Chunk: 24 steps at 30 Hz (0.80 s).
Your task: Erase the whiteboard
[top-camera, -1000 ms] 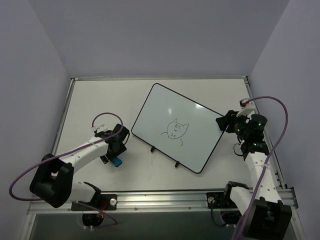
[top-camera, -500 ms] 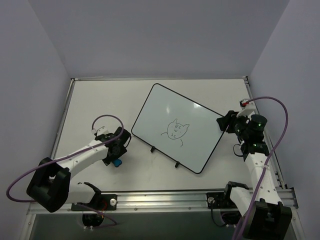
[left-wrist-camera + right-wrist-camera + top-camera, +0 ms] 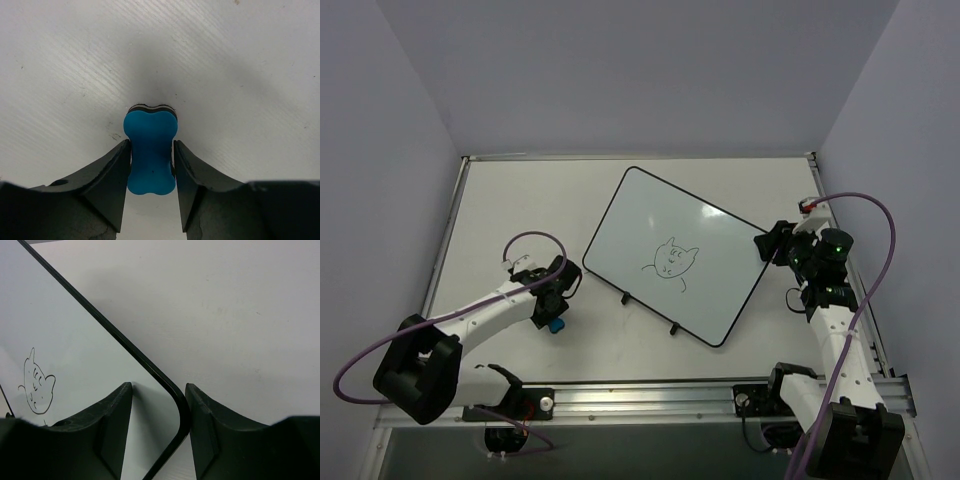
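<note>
The whiteboard lies askew in the middle of the table, a cat doodle on it. The right hand is spread around the board's right corner, and whether either finger touches the rim is hard to tell. Left of the board, the left hand is closing around a blue eraser on the table. From above, the arm covers part of the eraser.

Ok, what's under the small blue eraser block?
A thin black pad peeks out beneath the small blue eraser block, with the white table below. The rest of its underside is covered.
</note>
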Each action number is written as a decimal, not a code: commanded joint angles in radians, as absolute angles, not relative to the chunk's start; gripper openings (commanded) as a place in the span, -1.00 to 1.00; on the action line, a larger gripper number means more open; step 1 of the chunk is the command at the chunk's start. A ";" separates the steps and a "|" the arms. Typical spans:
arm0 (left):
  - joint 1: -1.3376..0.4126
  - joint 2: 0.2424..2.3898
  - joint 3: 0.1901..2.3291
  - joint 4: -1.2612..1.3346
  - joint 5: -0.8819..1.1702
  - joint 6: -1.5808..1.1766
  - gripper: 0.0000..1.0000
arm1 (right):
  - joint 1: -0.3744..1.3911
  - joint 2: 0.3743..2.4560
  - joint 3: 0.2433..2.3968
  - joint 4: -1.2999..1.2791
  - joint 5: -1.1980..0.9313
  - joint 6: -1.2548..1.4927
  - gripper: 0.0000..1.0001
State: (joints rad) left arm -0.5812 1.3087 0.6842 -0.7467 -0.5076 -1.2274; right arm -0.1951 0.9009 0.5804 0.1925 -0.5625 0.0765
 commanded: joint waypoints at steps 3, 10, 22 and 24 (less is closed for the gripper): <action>-0.584 1.312 0.670 -0.712 -0.502 -1.246 -0.02 | -0.187 0.887 0.609 0.196 -0.531 0.044 -0.17; -0.584 1.296 0.658 -0.704 -0.499 -1.247 0.04 | -0.186 0.885 0.612 0.192 -0.522 0.043 -0.17; -0.699 1.154 0.817 -0.645 -0.574 -0.984 -0.95 | -0.172 0.871 0.621 0.170 -0.514 0.035 -0.17; -0.751 1.105 0.837 -0.478 -0.545 -0.823 -0.95 | -0.169 0.865 0.620 0.169 -0.506 0.037 -0.17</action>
